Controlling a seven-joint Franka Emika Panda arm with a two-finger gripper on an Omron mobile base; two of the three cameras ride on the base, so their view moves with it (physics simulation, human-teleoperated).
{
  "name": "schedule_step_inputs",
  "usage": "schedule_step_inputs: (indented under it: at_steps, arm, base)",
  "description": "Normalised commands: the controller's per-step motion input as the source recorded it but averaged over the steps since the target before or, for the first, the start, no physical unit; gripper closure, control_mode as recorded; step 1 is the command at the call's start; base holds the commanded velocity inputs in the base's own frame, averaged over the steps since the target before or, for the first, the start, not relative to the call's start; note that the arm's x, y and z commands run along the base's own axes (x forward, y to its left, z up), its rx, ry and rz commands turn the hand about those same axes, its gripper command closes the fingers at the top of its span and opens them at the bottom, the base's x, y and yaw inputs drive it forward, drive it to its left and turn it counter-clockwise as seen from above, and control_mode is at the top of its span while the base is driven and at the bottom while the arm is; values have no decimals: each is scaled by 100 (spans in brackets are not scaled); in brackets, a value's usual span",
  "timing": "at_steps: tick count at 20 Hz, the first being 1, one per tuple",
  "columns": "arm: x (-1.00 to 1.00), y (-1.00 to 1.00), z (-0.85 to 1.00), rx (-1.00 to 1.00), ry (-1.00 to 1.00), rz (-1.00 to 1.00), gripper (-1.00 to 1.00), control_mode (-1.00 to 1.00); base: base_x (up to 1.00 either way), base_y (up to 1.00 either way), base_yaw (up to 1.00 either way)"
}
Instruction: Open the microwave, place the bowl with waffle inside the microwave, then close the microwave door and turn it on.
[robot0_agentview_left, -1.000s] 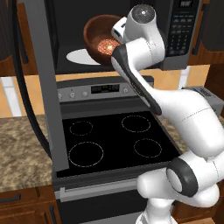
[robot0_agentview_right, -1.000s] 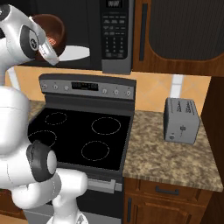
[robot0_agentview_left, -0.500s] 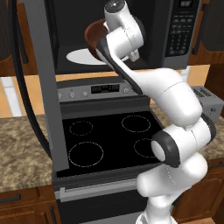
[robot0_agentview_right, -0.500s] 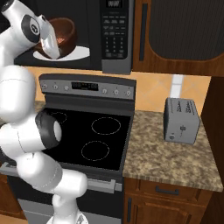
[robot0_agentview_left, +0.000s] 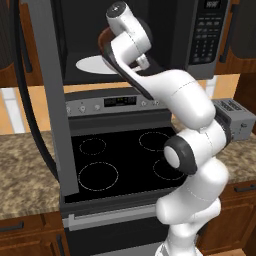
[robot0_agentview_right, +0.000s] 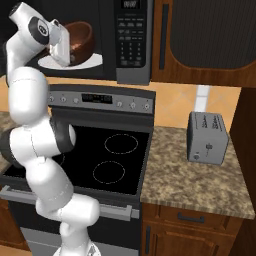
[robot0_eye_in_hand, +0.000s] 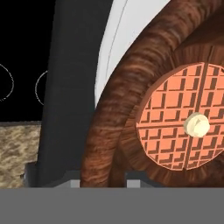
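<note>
Hand (robot0_eye_in_hand: 98, 183) clamped on bowl (robot0_agentview_right: 80, 38) rim | bowl over turntable plate (robot0_agentview_left: 92, 64) (door (robot0_agentview_left: 50, 100) wide open)

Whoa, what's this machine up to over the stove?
The white arm has carried a brown bowl with a waffle into the open microwave above the stove. The gripper grips the bowl's rim, with the bowl over the white turntable plate. The microwave door hangs wide open.

No legible text was found. The microwave (robot0_agentview_right: 95, 35) keypad (robot0_agentview_right: 131, 42) carried pale marks too small to read. The stove (robot0_agentview_left: 120, 155) display (robot0_agentview_left: 120, 101) showed glowing characters, blurred. The toaster (robot0_agentview_right: 208, 137) bore no readable label.
</note>
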Motion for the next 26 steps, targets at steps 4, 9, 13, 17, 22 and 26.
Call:
schedule_step_inputs:
  at_steps: [4,9,13,17,22,26]
  arm:
    - [47,18,-9,8,0,0,100,-100]
    - [39,43,-53,3,1,0,-100,-100]
    - [10,23,-26,1,-11,0,-100,-100]
    - [-2,13,-2,0,-50,0,-100,-100]
    - [-72,1,-6,1,-80,0,-100,-100]
    - [-100,-18,4,10,-70,0,-100,-100]
  base:
    - [0,0,0]
    - [0,0,0]
    - [0,0,0]
    - [0,0,0]
    - [0,0,0]
    - [0,0,0]
